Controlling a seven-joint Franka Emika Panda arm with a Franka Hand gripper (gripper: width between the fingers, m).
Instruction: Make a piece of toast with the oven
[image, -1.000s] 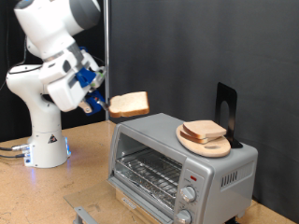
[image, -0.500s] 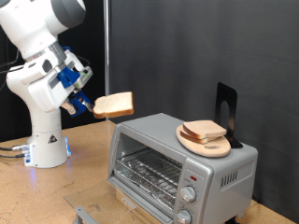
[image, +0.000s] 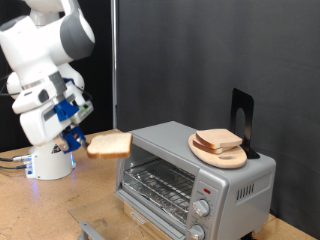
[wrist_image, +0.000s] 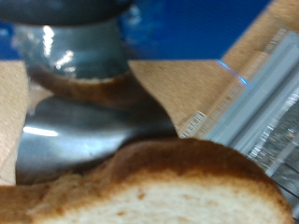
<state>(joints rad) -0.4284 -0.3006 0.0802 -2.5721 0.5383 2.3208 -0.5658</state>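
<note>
Exterior view: the gripper (image: 76, 142) pinches the piece of toast (image: 108, 145) by one edge, so the slice sticks out roughly level from the fingers, in the air and clear of everything. Just past the slice's free edge stands the oven (image: 192, 172), its top a little above the held slice and its open front, with the wire rack inside it, lower and further out. Further out again, on the oven's roof, a round wooden board (image: 222, 152) carries two stacked slices (image: 216, 140), and a black stand (image: 241, 113) rises behind that.

In the wrist view the slice's crust (wrist_image: 159, 159) fills the foreground, with the oven's metal edge (wrist_image: 252, 89) beyond.

Doing this carry well probably means keeping the slice flat and the pinch firm, since the hold is only at the rim and bread bends or tears easily.
</note>
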